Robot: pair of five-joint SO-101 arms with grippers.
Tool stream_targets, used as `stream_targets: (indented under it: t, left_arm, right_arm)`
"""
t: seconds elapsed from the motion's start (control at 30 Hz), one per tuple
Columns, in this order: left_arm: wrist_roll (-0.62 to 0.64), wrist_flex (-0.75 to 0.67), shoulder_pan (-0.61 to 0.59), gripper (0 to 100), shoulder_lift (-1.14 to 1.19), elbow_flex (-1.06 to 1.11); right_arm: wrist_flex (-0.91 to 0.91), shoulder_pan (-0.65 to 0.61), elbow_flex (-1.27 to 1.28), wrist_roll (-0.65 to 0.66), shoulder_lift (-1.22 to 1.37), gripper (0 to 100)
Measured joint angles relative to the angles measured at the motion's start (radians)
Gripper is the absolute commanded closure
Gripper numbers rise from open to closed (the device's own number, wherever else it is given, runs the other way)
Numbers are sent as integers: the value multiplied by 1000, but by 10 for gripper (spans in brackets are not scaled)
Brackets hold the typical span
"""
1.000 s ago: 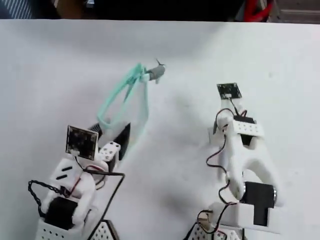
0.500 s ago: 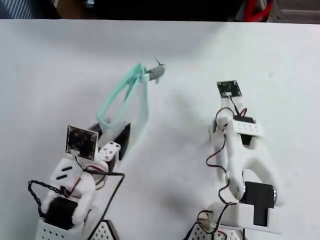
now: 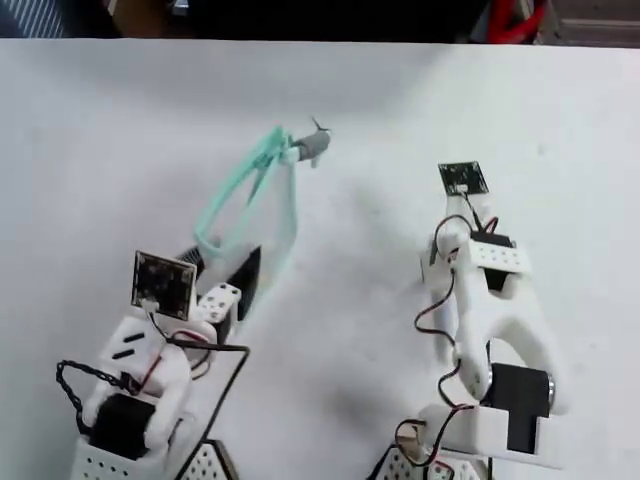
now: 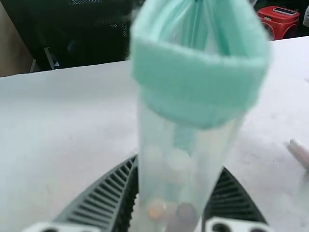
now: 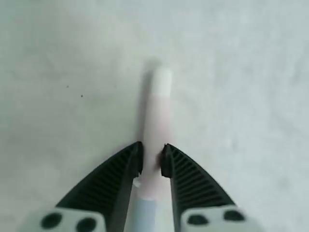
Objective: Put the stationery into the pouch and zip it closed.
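Mid-task at a white desk [image 3: 450,90]: the left pincer [image 4: 178,171] is clamped on the lower end of a clear pouch [image 4: 193,87] trimmed in mint green, holding it up off the desk at a slant, its far end pointing away from the arm. From the high view the pouch's mint rim spreads in a loop, so the mouth looks open and the zip not yet drawn. A small gray piece [image 3: 312,146] sits at the pouch's far tip; whether it is the zip pull cannot be told. Through the clear wall, a few small round pieces [image 4: 166,210] rest near the held end, suggesting some of the stationery is already inside.

Well apart on the other side, the right pincer [image 5: 151,159] is closed around a pale pink pen [image 5: 157,106] with a white tip, the pen jutting out ahead of the jaws low over bare desk.

By these pictures the job appears roughly half done: the pouch is gripped and partly filled, and the pen is in hand. What seems left is to carry the pen across to the open mouth, drop it in, and then pull the zip shut.
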Motion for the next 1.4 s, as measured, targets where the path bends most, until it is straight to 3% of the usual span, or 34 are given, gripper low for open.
stream_targets:
  t: [0.23, 0.5, 0.67, 0.93, 1.17, 1.4]
  left_arm:
    - [0, 0, 0, 805, -2, 2]
    - [0, 0, 0, 804, -2, 2]
    - [0, 0, 0, 804, -2, 2]
    - [0, 0, 0, 804, -2, 2]
    - [0, 0, 0, 804, -2, 2]
    - [0, 0, 0, 804, -2, 2]
  right_arm:
    - [17, -48, -17, 0, -198, 980]
    - [296, -127, -206, 0, -723, 981]
    - [385, -250, -259, 0, -1057, 981]
    - [359, -445, -226, 0, -1467, 981]
    - [249, -486, -161, -118, -1464, 981]
    - [40, -582, -187, -175, -1241, 981]
